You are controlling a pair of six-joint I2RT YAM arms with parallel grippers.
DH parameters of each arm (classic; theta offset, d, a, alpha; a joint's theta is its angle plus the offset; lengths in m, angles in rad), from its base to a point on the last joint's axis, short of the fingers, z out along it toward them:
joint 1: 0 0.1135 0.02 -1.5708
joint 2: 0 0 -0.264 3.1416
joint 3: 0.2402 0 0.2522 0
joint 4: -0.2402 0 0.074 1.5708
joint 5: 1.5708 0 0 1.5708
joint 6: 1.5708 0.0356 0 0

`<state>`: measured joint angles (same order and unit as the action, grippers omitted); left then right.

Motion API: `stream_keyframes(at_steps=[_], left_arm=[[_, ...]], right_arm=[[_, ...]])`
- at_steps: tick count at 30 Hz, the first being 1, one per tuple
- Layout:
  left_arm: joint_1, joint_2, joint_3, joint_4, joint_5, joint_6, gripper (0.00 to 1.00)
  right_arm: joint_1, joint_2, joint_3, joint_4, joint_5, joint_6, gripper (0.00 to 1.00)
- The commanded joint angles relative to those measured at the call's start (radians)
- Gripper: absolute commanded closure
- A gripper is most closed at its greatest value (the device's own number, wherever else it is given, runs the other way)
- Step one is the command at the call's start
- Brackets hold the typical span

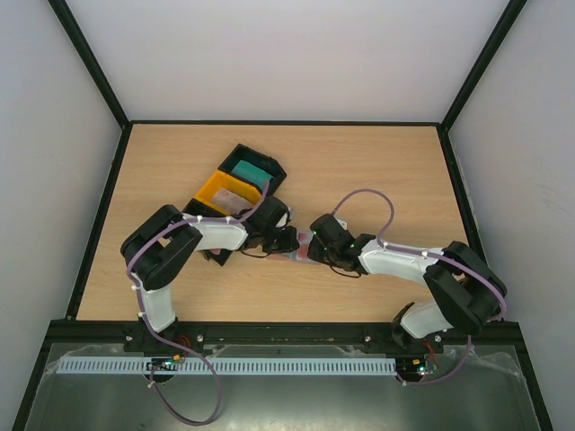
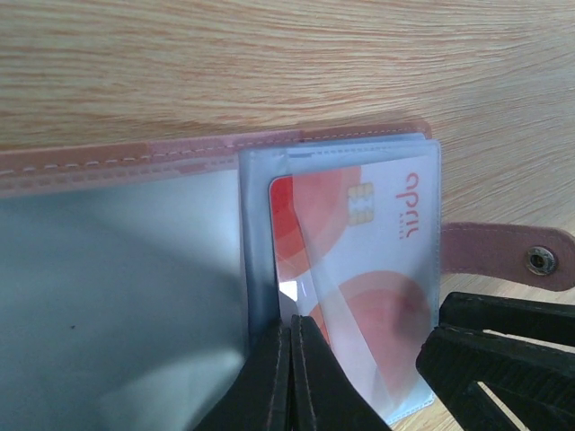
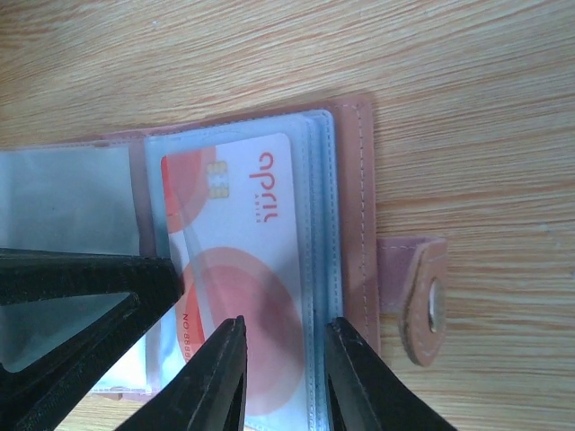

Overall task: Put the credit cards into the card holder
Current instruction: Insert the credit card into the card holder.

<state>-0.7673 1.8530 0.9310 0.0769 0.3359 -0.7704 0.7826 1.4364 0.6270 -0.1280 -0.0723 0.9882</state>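
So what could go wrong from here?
The red-and-white card may catch on the clear sleeve and buckle rather than slide in. The left gripper, pinched shut at the sleeve's edge, could tug the card holder across the table. The right gripper, straddling the sleeves, might crease them.

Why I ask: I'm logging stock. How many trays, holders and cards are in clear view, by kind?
Trays: 3, two black trays and yellow tray
Holder: 1, lying open
Card: 1, red-and-white card in the holder's sleeve
Total: 5. The arms may hide more.
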Motion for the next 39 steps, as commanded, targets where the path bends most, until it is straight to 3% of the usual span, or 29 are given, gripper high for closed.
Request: stream_keyframes(at_steps=[1,15,29,39], left_arm=[[0.003,0.054,-0.032,-0.08,-0.067,0.0,0.98],[0.015,0.051,-0.05,-0.091,-0.085,-0.017,0.97],[0.022,0.043,-0.068,-0.086,-0.095,-0.018,0.98],[0.033,0.061,-0.093,-0.078,-0.107,-0.011,0.98]], right_arm=[[-0.003,0.003,0.011,0.013,-0.007,0.014,0.75],[-0.003,0.002,-0.013,0.079,-0.092,0.058,0.75],[-0.009,-0.07,-0.156,0.286,-0.143,0.328,0.76],[-0.012,-0.058,-0.146,0.204,-0.072,0.323,0.76]])
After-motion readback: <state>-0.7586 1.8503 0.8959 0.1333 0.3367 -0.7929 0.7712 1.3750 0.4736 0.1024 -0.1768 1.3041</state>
